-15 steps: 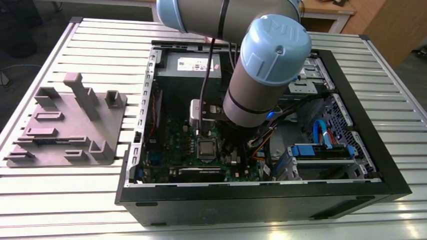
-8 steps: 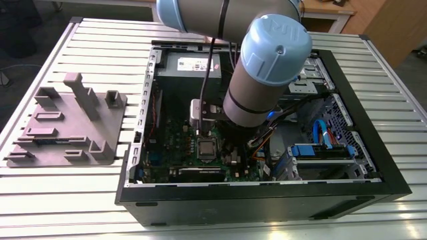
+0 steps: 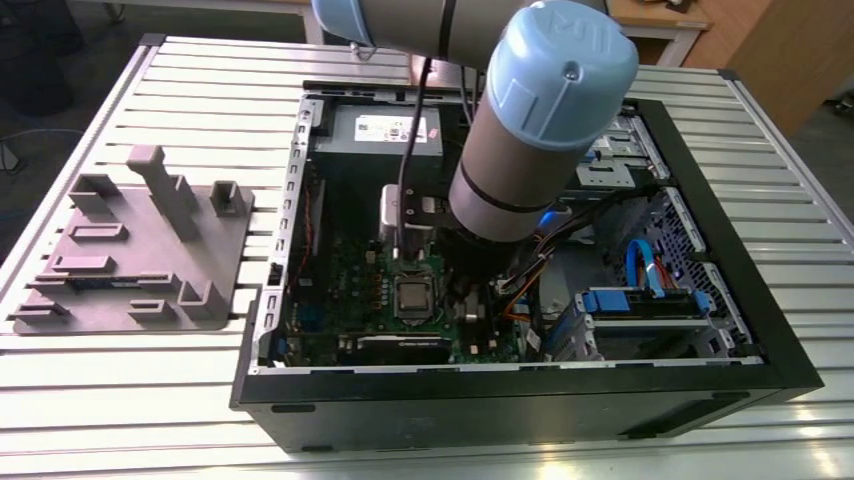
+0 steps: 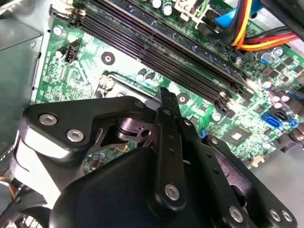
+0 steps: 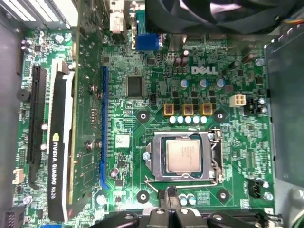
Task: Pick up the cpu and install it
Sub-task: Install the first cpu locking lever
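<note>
Slatted metal bench (image 3: 120, 400), open PC case (image 3: 747, 330) centre frame. Cpu (image 5: 184, 155) already seated in socket (image 5: 154, 167), lower middle of first wrist view. My hand (image 5: 169, 195) hovers at socket edge, fingers pressed together, empty. I judge: check chip flush, keep clear of latch lever.

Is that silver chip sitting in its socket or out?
In. The chip lies flat inside the socket frame on the green board.

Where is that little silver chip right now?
The cpu sits in its socket on the green motherboard inside the computer case, just beyond the gripper.
</note>
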`<state>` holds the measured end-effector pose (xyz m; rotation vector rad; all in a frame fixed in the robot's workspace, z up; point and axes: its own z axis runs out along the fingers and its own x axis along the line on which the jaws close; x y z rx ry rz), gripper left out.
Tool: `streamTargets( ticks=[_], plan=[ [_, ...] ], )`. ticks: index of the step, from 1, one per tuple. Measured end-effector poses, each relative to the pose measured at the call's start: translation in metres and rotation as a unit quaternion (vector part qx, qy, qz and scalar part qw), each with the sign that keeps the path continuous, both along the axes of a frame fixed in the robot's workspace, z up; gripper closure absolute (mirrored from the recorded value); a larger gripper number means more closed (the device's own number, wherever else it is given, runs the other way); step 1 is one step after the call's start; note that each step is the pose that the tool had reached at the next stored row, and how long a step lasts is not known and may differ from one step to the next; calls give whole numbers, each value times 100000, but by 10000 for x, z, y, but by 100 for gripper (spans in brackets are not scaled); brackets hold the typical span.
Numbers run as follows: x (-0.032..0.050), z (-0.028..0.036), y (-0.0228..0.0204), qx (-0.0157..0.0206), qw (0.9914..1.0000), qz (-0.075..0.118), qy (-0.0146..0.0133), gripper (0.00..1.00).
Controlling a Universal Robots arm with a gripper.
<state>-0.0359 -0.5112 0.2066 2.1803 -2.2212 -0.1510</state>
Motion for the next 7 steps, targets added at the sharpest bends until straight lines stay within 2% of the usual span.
streamTargets(
  ticks=[7],
  plan=[
    [0,1,0,78,100000,0,-4,90]
  ],
)
